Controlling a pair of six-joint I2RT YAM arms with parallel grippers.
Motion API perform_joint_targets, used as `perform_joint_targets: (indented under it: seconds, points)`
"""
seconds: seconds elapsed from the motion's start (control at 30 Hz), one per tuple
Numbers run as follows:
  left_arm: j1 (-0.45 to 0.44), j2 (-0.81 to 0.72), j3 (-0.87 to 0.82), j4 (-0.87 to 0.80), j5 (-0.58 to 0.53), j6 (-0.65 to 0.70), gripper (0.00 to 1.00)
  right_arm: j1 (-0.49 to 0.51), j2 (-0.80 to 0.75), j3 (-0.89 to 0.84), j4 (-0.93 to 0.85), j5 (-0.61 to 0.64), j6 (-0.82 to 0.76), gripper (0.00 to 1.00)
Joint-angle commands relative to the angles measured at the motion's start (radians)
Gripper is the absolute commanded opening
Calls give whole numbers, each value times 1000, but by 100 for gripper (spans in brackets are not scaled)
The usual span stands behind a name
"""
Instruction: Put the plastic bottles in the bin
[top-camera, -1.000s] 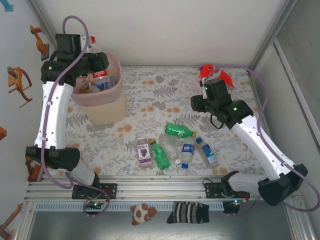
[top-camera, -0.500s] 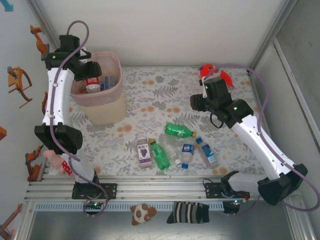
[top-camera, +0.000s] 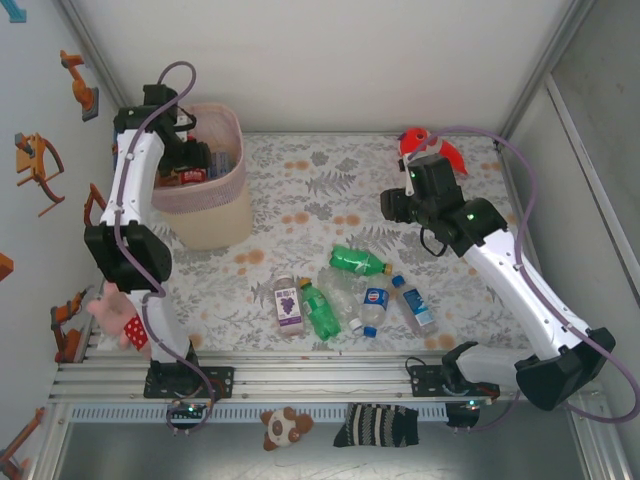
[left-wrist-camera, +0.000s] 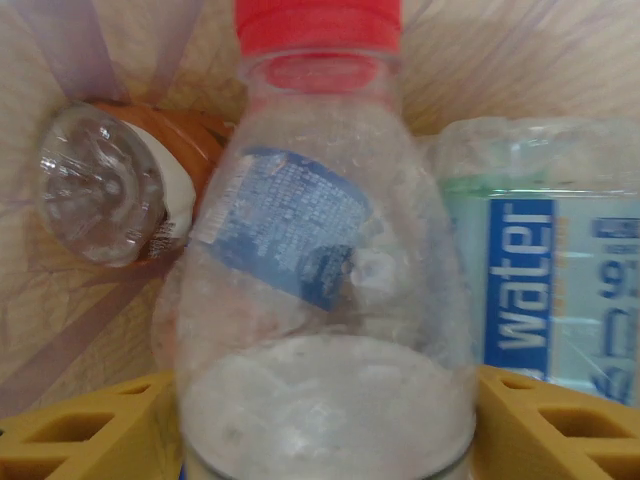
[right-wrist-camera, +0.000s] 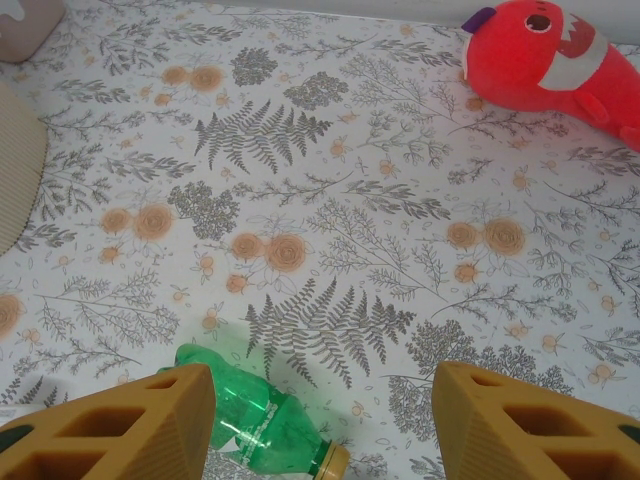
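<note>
The pink mesh bin (top-camera: 218, 215) stands at the back left. My left gripper (top-camera: 190, 165) reaches down inside it. In the left wrist view a clear bottle with a red cap (left-wrist-camera: 320, 200) sits between the yellow fingers (left-wrist-camera: 85, 435), which lie against its sides. Beside it in the bin lie an orange-labelled bottle (left-wrist-camera: 110, 190) and a blue "water" bottle (left-wrist-camera: 540, 260). Several bottles lie in a cluster at the table's front, among them a green one with a yellow cap (top-camera: 357, 261) and a purple-labelled one (top-camera: 290, 302). My right gripper (top-camera: 400, 205) hovers open above that green bottle (right-wrist-camera: 260, 425).
A red-orange fish plush (top-camera: 425, 145) lies at the back right, seen also from the right wrist (right-wrist-camera: 545, 50). The bin's cream lower wall (right-wrist-camera: 15, 160) shows at that view's left edge. Toys hang on the left wall, and walls close in both sides.
My left arm has lowered the red-capped bottle into the bin. The right arm and the bottles on the table have not moved.
</note>
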Motion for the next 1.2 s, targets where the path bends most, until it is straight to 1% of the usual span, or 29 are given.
perform_joint_targets:
  seconds: [0.0,0.13,0.33,0.53,0.7,0.8,0.97,1.17]
  points:
    - [9,21,-15,-37,-16,8,72,-7,-10,5,14,11,8,58]
    - [9,17,-14,-32,-15,0,77,-7,-12,6,15,13,8,59]
    - [8,-44,-11,-18,-12,-9,84,-7,-16,6,15,10,9,58]
    - [8,-119,-6,-2,28,-28,85,-7,-15,6,12,0,2,58]
    - [8,-174,7,7,70,-44,85,-6,2,24,-18,-26,-62,59]
    - [8,-201,13,8,83,-50,85,-7,18,35,-43,-57,-113,59]
    - [8,-258,-13,37,125,-62,85,-6,43,34,-65,-143,-217,59]
    - [9,-366,-121,156,213,-111,85,8,114,30,-102,-277,-346,60]
